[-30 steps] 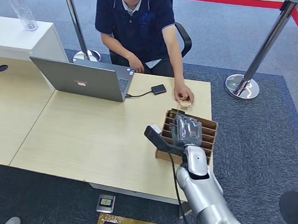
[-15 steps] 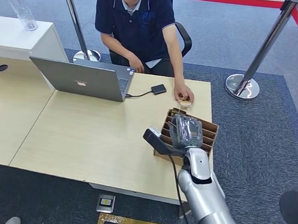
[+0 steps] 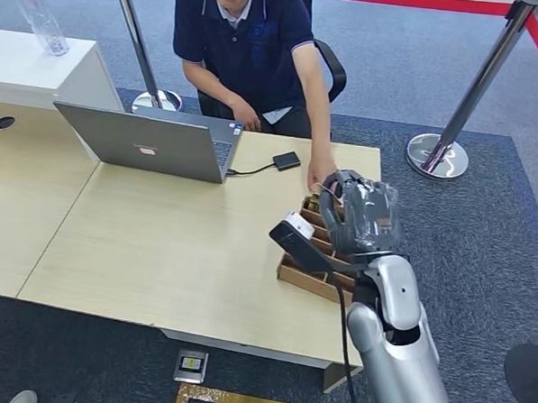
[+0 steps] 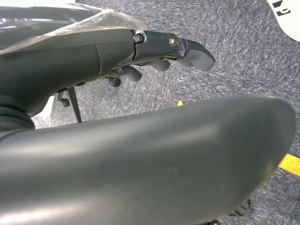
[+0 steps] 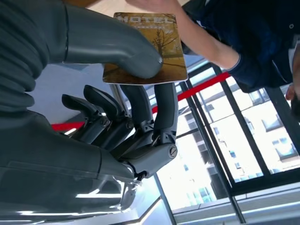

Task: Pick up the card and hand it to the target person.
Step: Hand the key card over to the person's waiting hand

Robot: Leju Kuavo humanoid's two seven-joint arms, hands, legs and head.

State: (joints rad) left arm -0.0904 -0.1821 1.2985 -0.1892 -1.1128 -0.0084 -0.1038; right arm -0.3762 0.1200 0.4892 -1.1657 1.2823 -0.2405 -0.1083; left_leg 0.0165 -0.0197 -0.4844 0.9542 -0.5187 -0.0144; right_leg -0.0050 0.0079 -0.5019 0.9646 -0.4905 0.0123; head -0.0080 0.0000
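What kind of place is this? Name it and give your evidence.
Probably a hotel-style reception or front desk, perhaps a mock-up. A person sits behind a wooden desk with a laptop, queue stanchions stand on the carpet, and the right hand holds a card printed "HOTEL".

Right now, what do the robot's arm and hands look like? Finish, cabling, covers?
Right arm: glossy silver shell, black cable running up it. Right hand: dark grey fingers under a clear plastic cover, thick grey thumb. Left hand: same smooth grey thumb, darker fingers with visible screws.

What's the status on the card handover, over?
Right hand pinching brown printed hotel card. Left hand hanging over carpet. Seated person's hand near the card. Nothing in the way.
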